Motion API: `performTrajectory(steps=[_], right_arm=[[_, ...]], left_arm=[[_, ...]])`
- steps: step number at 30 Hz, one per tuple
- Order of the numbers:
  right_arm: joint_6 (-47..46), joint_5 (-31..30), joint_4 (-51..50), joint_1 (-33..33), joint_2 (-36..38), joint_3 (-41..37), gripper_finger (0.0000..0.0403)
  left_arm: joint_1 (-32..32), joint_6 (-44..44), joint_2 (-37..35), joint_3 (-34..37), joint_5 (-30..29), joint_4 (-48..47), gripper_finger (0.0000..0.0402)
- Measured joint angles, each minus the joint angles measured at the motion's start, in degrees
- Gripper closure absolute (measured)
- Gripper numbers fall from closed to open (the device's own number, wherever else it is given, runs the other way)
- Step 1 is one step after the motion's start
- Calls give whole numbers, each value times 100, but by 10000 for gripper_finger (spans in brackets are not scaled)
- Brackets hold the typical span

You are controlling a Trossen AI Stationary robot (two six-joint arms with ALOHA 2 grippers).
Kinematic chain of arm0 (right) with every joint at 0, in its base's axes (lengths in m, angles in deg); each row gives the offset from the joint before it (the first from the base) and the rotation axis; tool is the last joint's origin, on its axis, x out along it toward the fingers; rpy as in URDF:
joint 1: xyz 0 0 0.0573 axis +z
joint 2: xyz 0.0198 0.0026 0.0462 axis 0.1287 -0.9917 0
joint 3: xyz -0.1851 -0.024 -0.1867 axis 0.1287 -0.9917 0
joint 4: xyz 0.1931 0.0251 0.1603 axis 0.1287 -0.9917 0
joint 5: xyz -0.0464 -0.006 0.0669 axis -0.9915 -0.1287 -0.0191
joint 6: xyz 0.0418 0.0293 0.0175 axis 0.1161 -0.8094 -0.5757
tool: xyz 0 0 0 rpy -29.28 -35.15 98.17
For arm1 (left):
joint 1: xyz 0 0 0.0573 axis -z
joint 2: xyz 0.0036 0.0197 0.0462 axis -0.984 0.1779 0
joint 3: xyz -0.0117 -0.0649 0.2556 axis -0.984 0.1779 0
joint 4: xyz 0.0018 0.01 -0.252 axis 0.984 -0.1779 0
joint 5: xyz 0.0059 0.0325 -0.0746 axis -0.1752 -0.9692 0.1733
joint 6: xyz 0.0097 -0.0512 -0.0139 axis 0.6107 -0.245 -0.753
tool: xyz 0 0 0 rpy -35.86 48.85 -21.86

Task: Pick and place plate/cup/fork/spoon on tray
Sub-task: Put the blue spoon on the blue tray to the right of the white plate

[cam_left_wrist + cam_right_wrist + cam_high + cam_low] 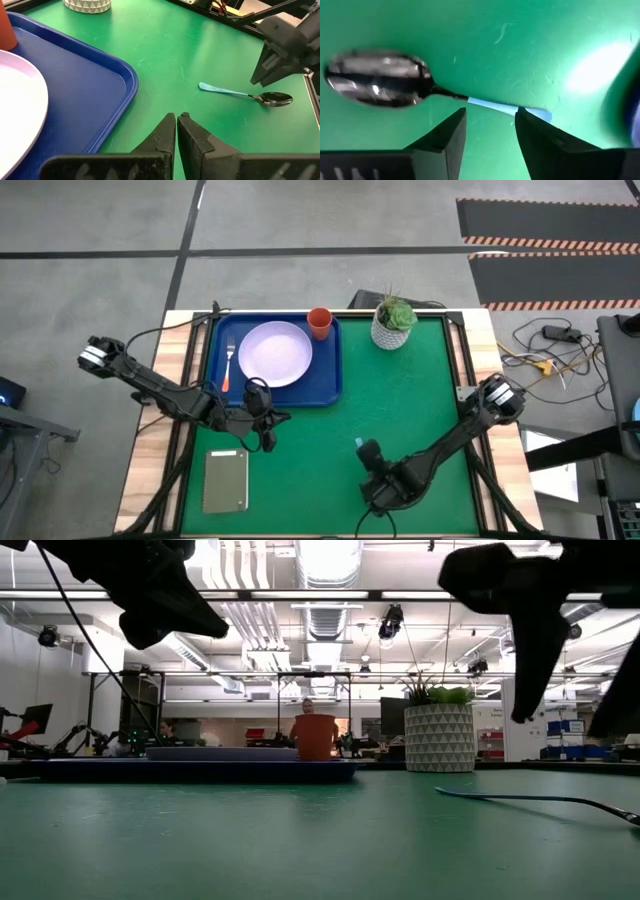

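Setting: an open robotics lab or workshop hall. Grey concrete floor (90,220) with black-and-orange hazard-striped mats (545,230); exposed white ceiling ducts (330,565) and strip lighting; black metal equipment frames (130,700); loose cables (545,350) beside the green-topped wooden work table (410,410).

dark jointed arms, seemingly white-banded elbows
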Motion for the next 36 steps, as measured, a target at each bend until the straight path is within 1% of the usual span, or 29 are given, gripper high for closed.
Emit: performTrajectory(steps=[4, 9, 12, 14, 28, 30, 33, 36], right_arm=[[1167, 33, -7, -49, -84, -22, 235], [2531, 40, -3, -82, -98, -24, 232], [3112, 44, 4, -95, -98, -24, 235], [3271, 45, 42, -116, -131, -24, 238], [3535, 86, 105, -203, -662, -35, 268], [3694, 153, 113, -218, -730, -25, 274], [3860, 298, 140, -264, -778, -20, 287], [3858, 364, 133, -306, -798, -24, 309]], left_arm=[[0, 7, 0, 0, 0, -2, 402], [0, 15, -2, 0, -2, -7, 402], [0, 15, -2, 0, -2, -9, 402], [0, 15, -2, 0, -2, -15, 402], [0, 13, -2, 2, -15, 13, 402], [0, 12, -2, 2, -15, 15, 402], [0, 11, -2, 4, -19, 17, 402], [0, 18, -2, 4, -22, 20, 402]])
